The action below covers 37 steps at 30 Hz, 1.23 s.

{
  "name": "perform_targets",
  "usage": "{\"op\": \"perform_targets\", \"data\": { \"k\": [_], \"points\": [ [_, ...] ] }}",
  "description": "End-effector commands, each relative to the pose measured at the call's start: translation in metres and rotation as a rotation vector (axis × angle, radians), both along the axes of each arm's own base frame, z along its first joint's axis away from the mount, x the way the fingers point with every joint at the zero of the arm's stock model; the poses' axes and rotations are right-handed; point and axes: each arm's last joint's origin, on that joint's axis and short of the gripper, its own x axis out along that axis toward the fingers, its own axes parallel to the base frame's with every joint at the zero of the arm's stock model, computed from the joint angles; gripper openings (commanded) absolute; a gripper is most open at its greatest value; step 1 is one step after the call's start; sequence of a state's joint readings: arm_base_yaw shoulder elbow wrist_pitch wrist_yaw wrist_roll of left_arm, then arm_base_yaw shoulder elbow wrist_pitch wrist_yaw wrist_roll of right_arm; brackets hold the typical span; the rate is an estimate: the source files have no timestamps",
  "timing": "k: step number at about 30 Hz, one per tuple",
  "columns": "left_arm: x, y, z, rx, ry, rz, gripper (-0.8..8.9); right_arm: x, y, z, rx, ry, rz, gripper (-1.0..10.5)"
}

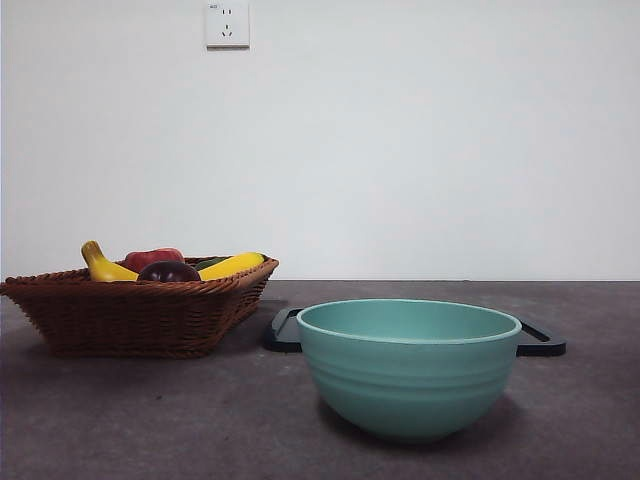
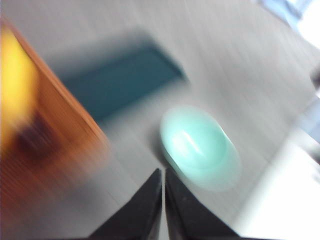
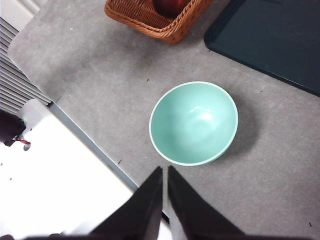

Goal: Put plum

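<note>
One dark maroon, nearly black round plum (image 1: 168, 271) lies in the brown woven wicker basket (image 1: 140, 315) on the grey table (image 1: 150, 420), at the basket's near side, just in front of one red apple (image 1: 152, 257). The plum is round, so no long axis or pointing direction can be made out; only its upper part shows above the rim. Two yellow bananas share the basket: one (image 1: 100, 265) beside the apple with its stem end turned up, the other (image 1: 232, 265) lying along the far rim, with something dark green (image 1: 210, 263) between them. One pale teal ceramic bowl (image 1: 409, 365) stands near the basket but apart from it, and it holds nothing. One dark flat tray (image 1: 285, 330) lies behind the bowl, also bare. One white wall socket (image 1: 227, 24) sits high on the wall.

Both arms wait above the table. The left gripper (image 2: 163, 172) has its jaws closed together on nothing; its view is blurred. The right gripper (image 3: 164, 170) hangs over the bowl's near edge, jaws likewise pressed together and holding nothing
</note>
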State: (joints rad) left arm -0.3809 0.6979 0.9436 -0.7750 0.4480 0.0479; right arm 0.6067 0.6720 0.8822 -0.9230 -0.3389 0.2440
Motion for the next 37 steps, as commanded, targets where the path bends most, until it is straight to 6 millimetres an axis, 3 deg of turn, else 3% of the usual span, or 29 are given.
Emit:
{"op": "perform_targets", "data": {
  "k": [1, 5, 10, 16, 26, 37],
  "points": [
    [-0.006, 0.009, 0.023, -0.008, -0.304, 0.023, 0.08, 0.0, 0.001, 0.005, 0.015, -0.012, 0.003, 0.1],
    [-0.023, 0.027, 0.042, -0.024, -0.611, 0.179, 0.08, 0.0, 0.001, 0.005, 0.015, -0.012, 0.003, 0.1],
    [-0.032, 0.044, 0.029, 0.005, -0.815, 0.487, 0.08, 0.0, 0.001, 0.005, 0.015, -0.012, 0.003, 0.1],
    [-0.033, 0.054, -0.024, 0.047, -0.857, 0.71, 0.08, 0.0, 0.001, 0.005, 0.015, -0.012, 0.003, 0.1],
    [-0.02, 0.056, -0.12, 0.102, -0.707, 0.733, 0.08, 0.0, 0.001, 0.005, 0.015, -0.012, 0.003, 0.1],
    [-0.013, 0.056, -0.17, 0.127, -0.614, 0.731, 0.08, 0.0, 0.001, 0.005, 0.015, -0.012, 0.003, 0.1]
  ]
}}
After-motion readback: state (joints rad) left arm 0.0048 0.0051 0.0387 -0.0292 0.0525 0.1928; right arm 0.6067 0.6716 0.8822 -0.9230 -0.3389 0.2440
